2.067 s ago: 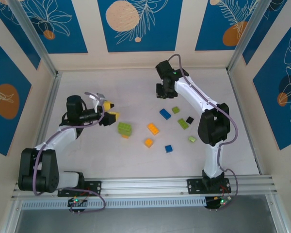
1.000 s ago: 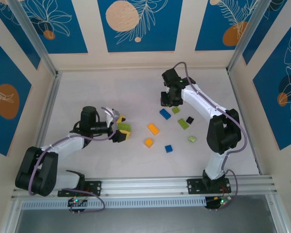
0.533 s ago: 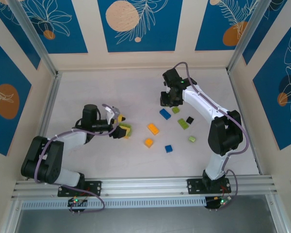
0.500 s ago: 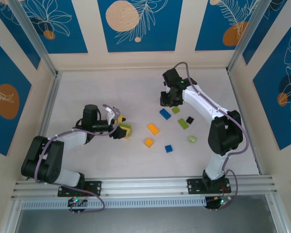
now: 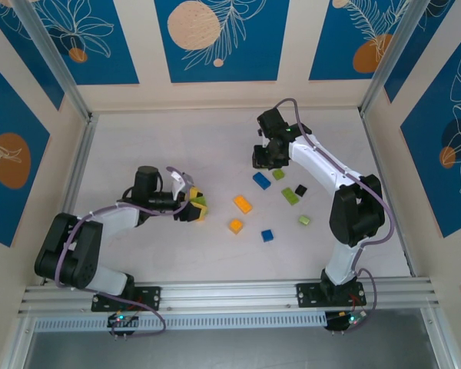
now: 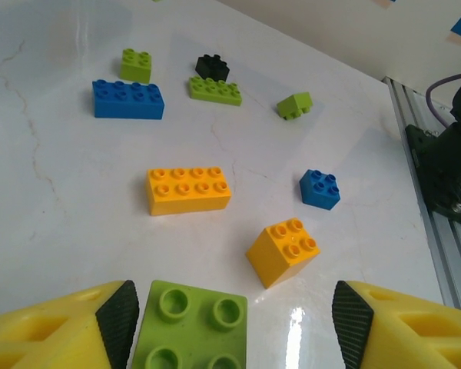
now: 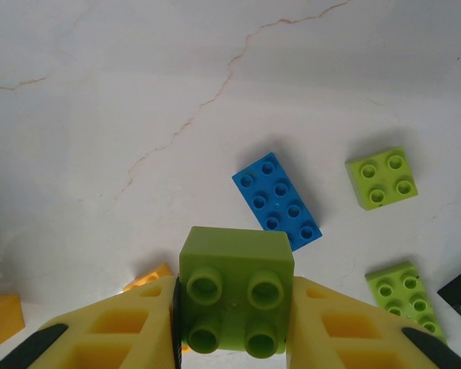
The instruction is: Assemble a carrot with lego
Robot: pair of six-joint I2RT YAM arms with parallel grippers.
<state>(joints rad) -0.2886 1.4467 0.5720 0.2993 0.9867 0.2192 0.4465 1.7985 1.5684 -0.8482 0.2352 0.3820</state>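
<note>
A lime green lego brick (image 6: 190,327) lies studs-up between my left gripper's (image 6: 232,323) fingers. It sits close against the left pad (image 6: 117,319), with a wide gap to the right pad (image 6: 352,323), so the jaws stand open. From above, that gripper (image 5: 190,205) is at centre left with the green brick (image 5: 201,205) at its tips. My right gripper (image 7: 234,311) is shut on another lime green brick (image 7: 235,288), held above the table at the back centre (image 5: 263,157).
Loose bricks lie right of centre: a long orange one (image 5: 243,204), an orange square (image 5: 235,226), a small blue one (image 5: 267,236), a long blue one (image 5: 261,181), green ones (image 5: 290,197) and a black one (image 5: 300,190). Walls enclose the table.
My left gripper has moved down and right to the green brick and its jaws have narrowed around it. The right arm has barely moved and keeps its brick.
</note>
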